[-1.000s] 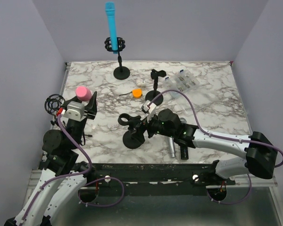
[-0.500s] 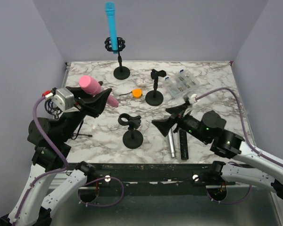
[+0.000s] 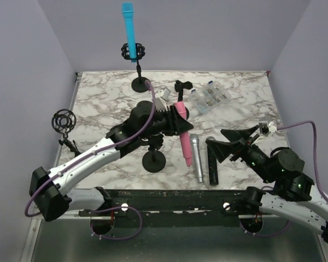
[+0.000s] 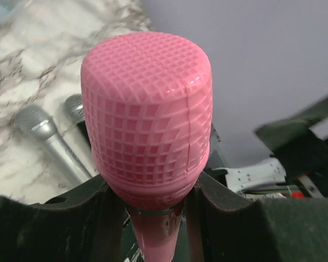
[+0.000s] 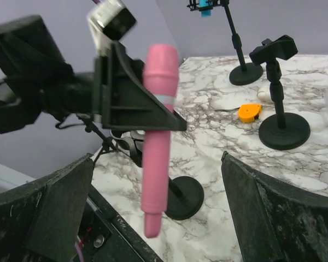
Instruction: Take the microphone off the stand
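My left gripper is shut on a pink microphone just below its head and holds it in the air, tail down, over the table's middle. The microphone fills the left wrist view, clamped between both fingers. In the right wrist view the pink microphone hangs beside the empty front stand. That stand has an empty clip. My right gripper is open and empty, to the right, facing the microphone. A blue microphone stands upright in the back stand.
A silver microphone and a black one lie on the marble table near the front. Another empty stand is mid-table, with an orange object and a clear box nearby. A small shock-mount stand is at the left edge.
My left arm has swung from the left side to the table's middle, carrying the pink microphone. My right arm has pulled back from the front stand to the right and stays open.
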Robot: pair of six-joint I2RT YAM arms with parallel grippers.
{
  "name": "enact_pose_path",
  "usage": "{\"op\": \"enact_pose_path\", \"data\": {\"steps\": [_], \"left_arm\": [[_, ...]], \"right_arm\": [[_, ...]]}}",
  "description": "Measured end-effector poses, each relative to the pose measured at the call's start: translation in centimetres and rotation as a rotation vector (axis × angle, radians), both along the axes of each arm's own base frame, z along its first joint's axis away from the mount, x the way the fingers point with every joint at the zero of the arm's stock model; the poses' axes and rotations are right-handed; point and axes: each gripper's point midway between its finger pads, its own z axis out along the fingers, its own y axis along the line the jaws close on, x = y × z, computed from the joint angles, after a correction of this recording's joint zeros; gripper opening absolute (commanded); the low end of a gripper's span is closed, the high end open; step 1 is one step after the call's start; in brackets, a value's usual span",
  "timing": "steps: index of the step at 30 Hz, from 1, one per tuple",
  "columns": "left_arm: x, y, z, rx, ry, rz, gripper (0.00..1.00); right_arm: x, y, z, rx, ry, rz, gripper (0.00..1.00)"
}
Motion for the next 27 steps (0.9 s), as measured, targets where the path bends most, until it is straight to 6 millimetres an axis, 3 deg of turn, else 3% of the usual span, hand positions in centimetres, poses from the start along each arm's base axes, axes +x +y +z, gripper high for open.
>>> {"op": "enact_pose_path", "data": {"steps": [7,11,13,18,27], "left_arm": [[0.9,-3.2,-10.3,0.263,0.244,0.202,0.00],[1.5,-3.3,-15.8,0.418,0.315,0.311,0.00],[1.8,-2.8,-17.7,0.474,0.334,0.347,0.00],[2.0,-2.0,-20.5,0.564,0.363,0.391,0.00],[3.2,-4.1,-24.1,0.674,0.403,0.377,0.12]], "right_arm": [[-1.3,-2.8,0.7,0.090,-0.016,-0.022,1.00],[-1.8,-4.1,1.0,0.129,-0.028,-0.030,1.00],[-2.0,-4.7,1.2,0.145,-0.031,-0.036,1.00],[-2.6,-6.1,1.1,0.166,-0.032,-0.048,1.00],[-2.9,-6.6,0.3,0.145,-0.020,-0.051,1.00]]}}
